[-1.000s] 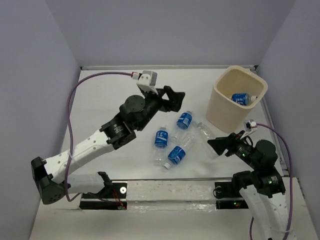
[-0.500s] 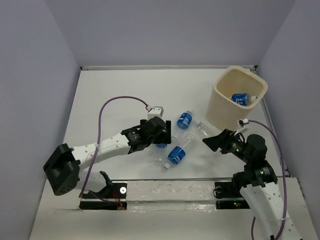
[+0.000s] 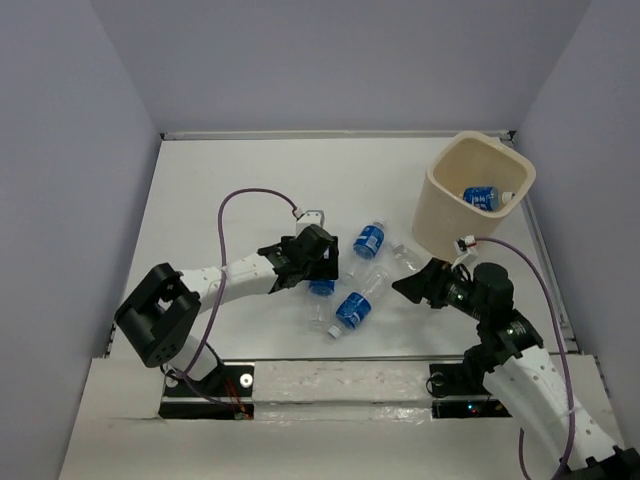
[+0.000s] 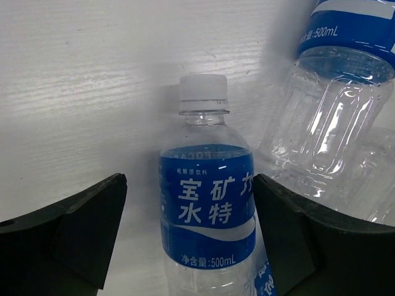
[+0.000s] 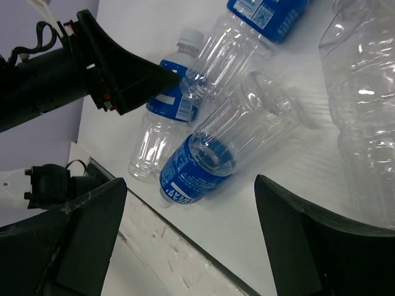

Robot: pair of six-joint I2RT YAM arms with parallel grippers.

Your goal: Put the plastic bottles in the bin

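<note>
The left gripper point(image 4: 190, 203) stands wide astride a labelled bottle point(image 4: 207, 203) lying mid-table, with a gap at the left finger only - nothing held yet. A good grasp would close squarely on the label band, not the tapering neck, and gently, since thin plastic likely buckles. A neighbouring bottle point(image 4: 327, 117) lies close on the right and could get nudged. The right gripper point(image 5: 191, 203) hangs wide and empty over other bottles. The bin point(image 3: 447, 215) sits far right. Hidden - how low the fingers reach.
</note>
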